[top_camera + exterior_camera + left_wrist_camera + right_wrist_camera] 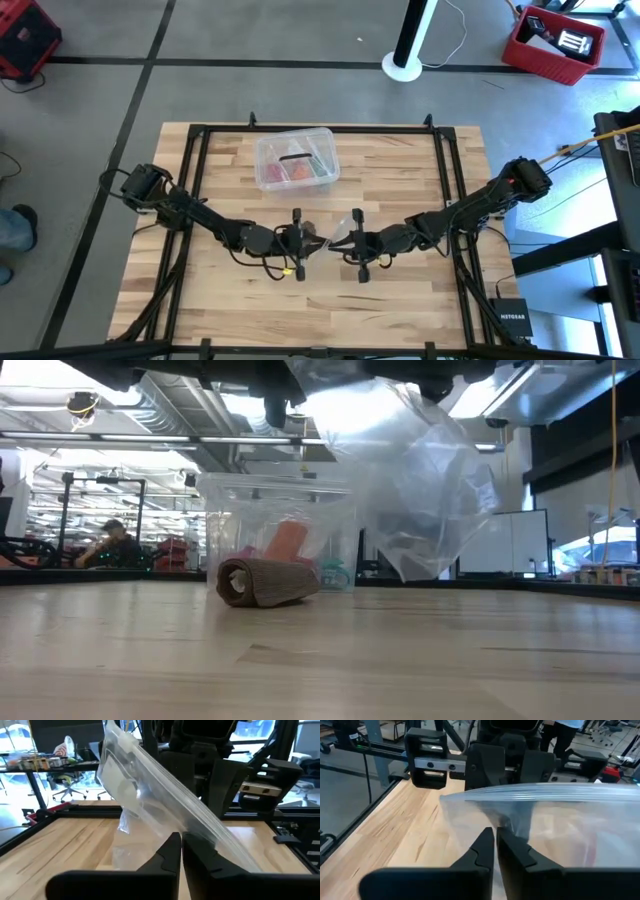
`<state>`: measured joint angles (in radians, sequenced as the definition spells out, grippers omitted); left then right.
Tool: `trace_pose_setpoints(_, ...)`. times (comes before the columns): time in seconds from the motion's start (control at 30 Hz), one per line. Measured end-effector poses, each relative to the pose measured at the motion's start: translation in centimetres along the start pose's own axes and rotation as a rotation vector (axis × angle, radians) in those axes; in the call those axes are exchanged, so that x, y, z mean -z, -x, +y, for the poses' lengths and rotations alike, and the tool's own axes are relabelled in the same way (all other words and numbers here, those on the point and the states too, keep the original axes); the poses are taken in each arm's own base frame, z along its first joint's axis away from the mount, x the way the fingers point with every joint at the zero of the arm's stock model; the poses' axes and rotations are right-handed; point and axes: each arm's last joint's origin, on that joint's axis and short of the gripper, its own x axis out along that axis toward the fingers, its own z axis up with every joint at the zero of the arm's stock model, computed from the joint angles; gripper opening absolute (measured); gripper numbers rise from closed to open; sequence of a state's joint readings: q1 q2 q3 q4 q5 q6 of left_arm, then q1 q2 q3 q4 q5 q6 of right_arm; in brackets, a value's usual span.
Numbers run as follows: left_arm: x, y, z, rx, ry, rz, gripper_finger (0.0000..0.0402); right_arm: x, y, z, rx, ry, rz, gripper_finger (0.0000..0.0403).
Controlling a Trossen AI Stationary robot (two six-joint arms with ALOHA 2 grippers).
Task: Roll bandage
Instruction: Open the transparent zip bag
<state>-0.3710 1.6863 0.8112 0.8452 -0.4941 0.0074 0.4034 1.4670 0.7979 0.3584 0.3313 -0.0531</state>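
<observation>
Bandage (268, 582) lies rolled on the counter (320, 660); both hands (300, 243) (352, 243) pinch a bag (410, 480) aloft, probably to pack it.

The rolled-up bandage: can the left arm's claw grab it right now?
Probably not. The left claw is shut on the clear plastic bag, held up with the right claw, while the bandage lies on the table.

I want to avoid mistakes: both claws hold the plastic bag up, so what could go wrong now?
1. The thin bag may slip out, as the left claw and right claw pinch only its edge.
2. The rolled bandage lies loose on the table below and might unroll if the bag drops on it.
</observation>
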Motion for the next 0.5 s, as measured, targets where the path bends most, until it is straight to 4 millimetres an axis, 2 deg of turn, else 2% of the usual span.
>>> trace_pose_setpoints(0.17,0.1,0.0,0.1,-0.029,-0.013,0.008,0.0002,0.4,0.0,0.0,-0.004,-0.013,0.043,0.0057)
trace_pose_setpoints(0.5,0.6,0.0,0.0,-0.031,-0.030,0.053,0.0000,1.7,0.3,0.1,-0.004,-0.018,0.178,0.0186)
